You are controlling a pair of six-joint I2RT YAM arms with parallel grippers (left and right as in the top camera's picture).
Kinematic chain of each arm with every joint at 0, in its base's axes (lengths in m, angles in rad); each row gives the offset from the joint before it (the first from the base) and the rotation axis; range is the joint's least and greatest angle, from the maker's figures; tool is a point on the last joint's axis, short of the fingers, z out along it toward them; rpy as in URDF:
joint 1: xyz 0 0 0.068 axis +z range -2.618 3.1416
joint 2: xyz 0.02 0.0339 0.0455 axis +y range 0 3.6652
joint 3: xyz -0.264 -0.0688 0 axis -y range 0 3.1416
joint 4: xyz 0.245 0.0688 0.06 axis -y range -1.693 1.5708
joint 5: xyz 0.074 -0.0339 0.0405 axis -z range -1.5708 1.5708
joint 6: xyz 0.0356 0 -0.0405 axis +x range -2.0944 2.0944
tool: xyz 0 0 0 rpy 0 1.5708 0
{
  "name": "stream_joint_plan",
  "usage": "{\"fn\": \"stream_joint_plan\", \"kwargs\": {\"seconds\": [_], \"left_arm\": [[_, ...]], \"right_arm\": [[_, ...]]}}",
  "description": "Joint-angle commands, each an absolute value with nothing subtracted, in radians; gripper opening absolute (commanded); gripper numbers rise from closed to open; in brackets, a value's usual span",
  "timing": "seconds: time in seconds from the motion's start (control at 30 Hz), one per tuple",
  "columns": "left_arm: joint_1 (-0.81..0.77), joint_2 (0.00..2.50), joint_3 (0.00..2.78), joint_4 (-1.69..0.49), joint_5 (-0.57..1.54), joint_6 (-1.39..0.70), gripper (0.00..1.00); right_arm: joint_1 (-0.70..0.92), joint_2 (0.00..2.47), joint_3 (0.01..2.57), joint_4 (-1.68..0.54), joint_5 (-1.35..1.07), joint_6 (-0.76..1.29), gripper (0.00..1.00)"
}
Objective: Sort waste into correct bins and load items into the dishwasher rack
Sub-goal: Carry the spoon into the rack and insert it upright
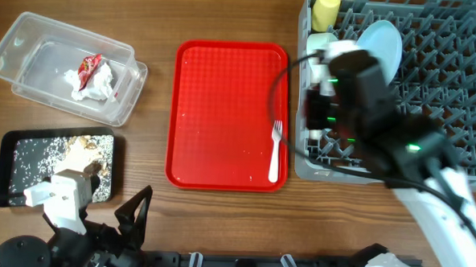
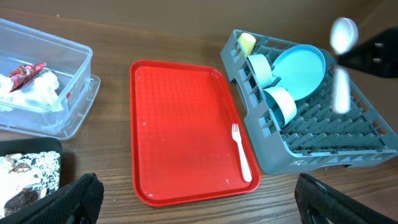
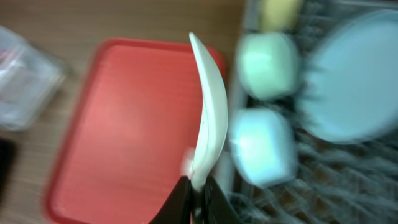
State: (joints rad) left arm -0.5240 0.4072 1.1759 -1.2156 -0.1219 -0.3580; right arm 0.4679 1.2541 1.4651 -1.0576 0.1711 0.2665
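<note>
Spoon between closed right jaws

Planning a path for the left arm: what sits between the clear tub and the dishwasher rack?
The red serving tray, with the white fork lying near its rack-side edge; the overhead view shows it.

The wooden desk carries a red serving tray straight ahead of the wide-spread left end effector, a clear plastic tub and a flat black tray off to its left, and a grey dishwasher rack to its right.
</note>
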Motion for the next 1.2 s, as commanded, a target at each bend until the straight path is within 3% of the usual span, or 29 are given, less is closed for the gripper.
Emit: {"fn": "stream_joint_plan", "kwargs": {"seconds": [0.0,0.4,1.17], "left_arm": [[-0.524,0.398,1.17,-1.211,-0.132,-0.368,1.0],[-0.524,0.398,1.17,-1.213,-0.132,-0.368,1.0],[-0.524,0.398,1.17,-1.213,-0.132,-0.368,1.0]], "right_arm": [[0.328,1.242,1.473,-1.125,0.199,0.095,0.04],[-0.004,1.38,1.343,-1.07,-0.015,-0.027,0.04],[-0.021,1.52,1.13,-0.956,0.011,-0.033,0.04]]}}
